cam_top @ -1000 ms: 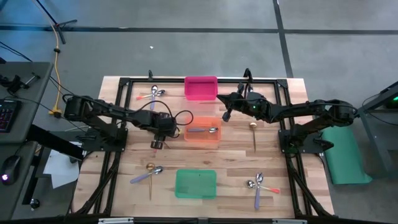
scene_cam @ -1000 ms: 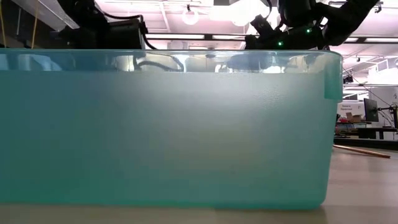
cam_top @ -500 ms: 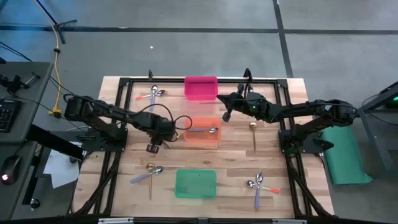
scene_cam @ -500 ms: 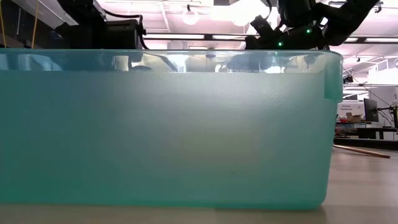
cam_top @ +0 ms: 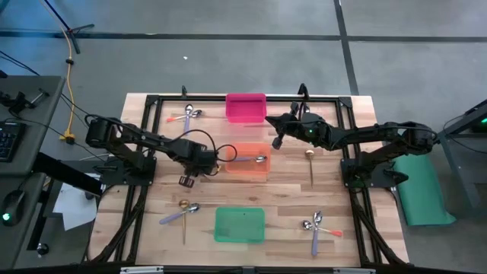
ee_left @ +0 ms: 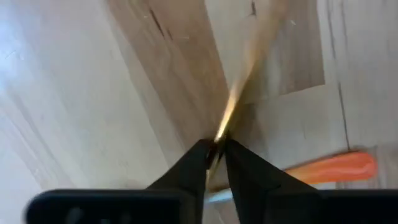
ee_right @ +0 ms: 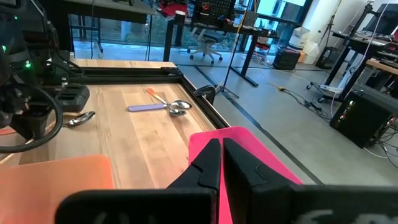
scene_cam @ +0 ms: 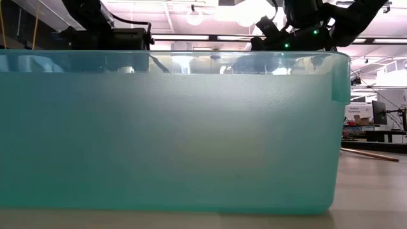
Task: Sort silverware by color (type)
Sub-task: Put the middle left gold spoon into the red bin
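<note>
The left hand (ee_left: 216,151), above the wooden surface (cam_top: 152,194) just left of the orange bin (cam_top: 248,169) at its middle, pinches a gold spoon (ee_left: 231,112), while the right hand (ee_right: 221,155), fingers together and empty, hovers beside the pink bin (cam_top: 246,107).

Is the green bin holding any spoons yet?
No. In the high view the green bin shows only its bare floor.

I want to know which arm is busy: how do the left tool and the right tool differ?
The left tool is shut on a gold spoon, pinching its handle; the right tool shows nothing held. The left tool is left of the orange bin, while the right tool is near the pink bin's right side. Both are shut.
</note>
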### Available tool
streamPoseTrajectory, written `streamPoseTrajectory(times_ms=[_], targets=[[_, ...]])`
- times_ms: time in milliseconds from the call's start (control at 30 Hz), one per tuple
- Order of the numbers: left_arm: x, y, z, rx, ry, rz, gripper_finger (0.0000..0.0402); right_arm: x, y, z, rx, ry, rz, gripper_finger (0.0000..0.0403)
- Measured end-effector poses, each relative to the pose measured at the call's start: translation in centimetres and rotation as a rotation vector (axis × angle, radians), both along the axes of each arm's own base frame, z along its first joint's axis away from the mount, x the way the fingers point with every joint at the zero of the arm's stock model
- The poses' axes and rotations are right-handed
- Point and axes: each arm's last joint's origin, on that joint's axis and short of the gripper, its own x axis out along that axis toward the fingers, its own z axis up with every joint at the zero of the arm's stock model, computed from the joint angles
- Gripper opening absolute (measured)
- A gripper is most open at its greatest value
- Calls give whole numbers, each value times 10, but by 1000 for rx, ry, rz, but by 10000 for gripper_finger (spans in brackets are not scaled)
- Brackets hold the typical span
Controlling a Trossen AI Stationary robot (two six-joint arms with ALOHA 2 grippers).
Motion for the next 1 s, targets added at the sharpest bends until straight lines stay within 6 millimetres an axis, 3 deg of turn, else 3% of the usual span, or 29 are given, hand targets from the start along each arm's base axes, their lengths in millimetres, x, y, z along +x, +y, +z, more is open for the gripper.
streamPoseTrajectory(times_ms=[133, 433, 833, 1000], targets=[[-1, 0, 6, 1, -38, -23, 10, 0, 0, 0, 0, 0, 0, 0], [-8, 11, 38, 95, -190, 22, 5, 0, 0, 0, 0, 1, 0, 0], [-7, 50, 110, 171, -811, 257, 5, 0, 0, 0, 0, 1, 0, 0], [11, 86, 139, 230, -880, 355, 4, 0, 0, 0, 19, -10, -4, 0]])
